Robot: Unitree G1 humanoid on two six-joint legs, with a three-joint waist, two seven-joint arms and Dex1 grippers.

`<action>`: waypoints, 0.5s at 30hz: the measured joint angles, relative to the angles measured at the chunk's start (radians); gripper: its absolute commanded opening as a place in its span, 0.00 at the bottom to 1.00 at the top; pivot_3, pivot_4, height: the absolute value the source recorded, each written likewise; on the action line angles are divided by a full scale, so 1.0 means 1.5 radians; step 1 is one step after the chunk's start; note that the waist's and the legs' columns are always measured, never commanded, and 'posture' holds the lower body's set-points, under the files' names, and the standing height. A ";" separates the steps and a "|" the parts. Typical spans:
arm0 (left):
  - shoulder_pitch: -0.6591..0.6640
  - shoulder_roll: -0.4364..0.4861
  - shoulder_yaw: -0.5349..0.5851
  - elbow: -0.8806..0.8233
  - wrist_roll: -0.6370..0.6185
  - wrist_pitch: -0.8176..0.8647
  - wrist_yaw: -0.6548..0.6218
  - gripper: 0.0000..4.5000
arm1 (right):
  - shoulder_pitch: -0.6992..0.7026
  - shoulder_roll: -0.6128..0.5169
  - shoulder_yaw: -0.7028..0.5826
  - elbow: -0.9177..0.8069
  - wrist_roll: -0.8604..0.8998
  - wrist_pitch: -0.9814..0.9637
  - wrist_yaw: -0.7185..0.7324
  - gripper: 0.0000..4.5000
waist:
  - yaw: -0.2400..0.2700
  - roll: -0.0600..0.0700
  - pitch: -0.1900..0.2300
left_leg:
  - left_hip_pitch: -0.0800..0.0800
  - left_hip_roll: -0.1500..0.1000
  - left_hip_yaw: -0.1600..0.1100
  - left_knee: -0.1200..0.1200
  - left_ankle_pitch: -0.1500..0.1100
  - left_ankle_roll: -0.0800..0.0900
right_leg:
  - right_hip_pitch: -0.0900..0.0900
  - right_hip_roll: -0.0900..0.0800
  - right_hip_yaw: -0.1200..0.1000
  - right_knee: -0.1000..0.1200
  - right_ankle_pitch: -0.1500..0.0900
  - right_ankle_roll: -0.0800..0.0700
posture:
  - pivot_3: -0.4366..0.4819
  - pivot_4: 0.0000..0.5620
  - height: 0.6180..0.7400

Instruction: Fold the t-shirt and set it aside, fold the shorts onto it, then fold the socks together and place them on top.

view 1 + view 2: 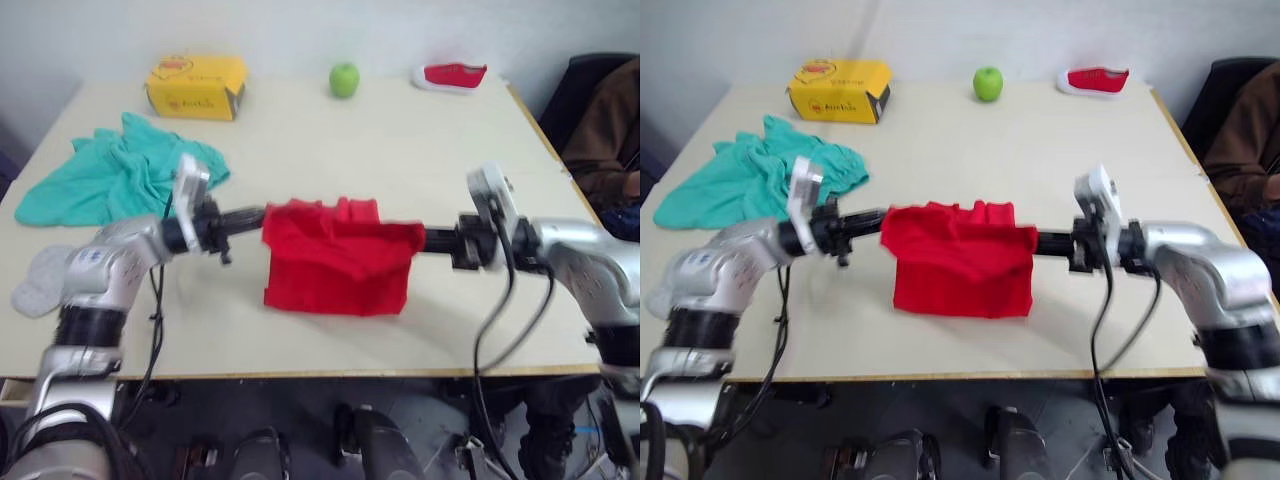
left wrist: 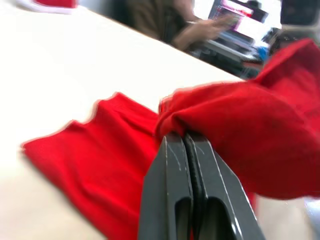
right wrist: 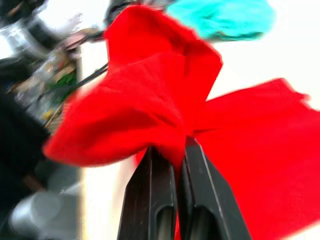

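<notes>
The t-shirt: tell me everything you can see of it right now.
The t-shirt is bright red, soft fabric, partly folded near the middle of the table. Its upper edge is lifted and stretched between the two grippers: the left gripper is pinched shut on one end, the right gripper on the other. The lower part hangs down and lies on the tabletop toward the robot. It bunches at each grip. Nothing else touches it; the shorts lie apart.

Bright red t-shirt [image 1: 338, 258], plain all over, no print. Behind it on the pale cream table [image 1: 330, 150], teal shorts [image 1: 112, 176], one solid colour. A light grey sock [image 1: 35, 280] near the shorts. Far from the shirt: yellow box [image 1: 196, 85] with red markings, green apple [image 1: 344, 79], red shoe [image 1: 452, 75] with white sole.
</notes>
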State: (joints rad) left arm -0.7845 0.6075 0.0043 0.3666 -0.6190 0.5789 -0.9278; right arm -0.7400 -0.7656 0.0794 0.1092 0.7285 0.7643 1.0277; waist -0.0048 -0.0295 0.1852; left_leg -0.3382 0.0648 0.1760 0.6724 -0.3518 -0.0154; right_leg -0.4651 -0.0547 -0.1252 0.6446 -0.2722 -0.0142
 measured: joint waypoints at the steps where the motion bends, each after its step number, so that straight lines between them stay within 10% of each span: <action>1: -0.027 -0.021 -0.005 0.054 0.026 -0.015 0.017 0.00 | -0.033 0.027 0.013 0.063 -0.033 -0.003 -0.013 0.00 | 0.000 0.000 0.000 | 0.000 0.000 0.000 0.002 0.000 0.000 | 0.000 0.000 0.000 0.000 0.000 0.000 | 0.48 0.27 1.00; 15: -0.181 -0.142 0.023 0.474 0.207 -0.134 0.156 0.09 | -0.233 0.197 -0.047 0.588 -0.216 -0.059 -0.140 0.11 | -0.019 0.000 0.000 | -0.001 0.000 0.000 0.005 0.000 0.000 | -0.001 -0.002 -0.001 0.007 0.000 0.000 | 0.48 0.27 1.00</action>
State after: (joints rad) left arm -1.0564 0.3944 0.0387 1.0775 -0.3088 0.3774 -0.6944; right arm -1.0889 -0.4700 0.0094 0.9906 0.4046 0.6761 0.8181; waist -0.0332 -0.0292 0.1854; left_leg -0.3395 0.0650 0.1755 0.6799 -0.3520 -0.0156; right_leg -0.4661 -0.0580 -0.1264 0.6546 -0.2723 -0.0144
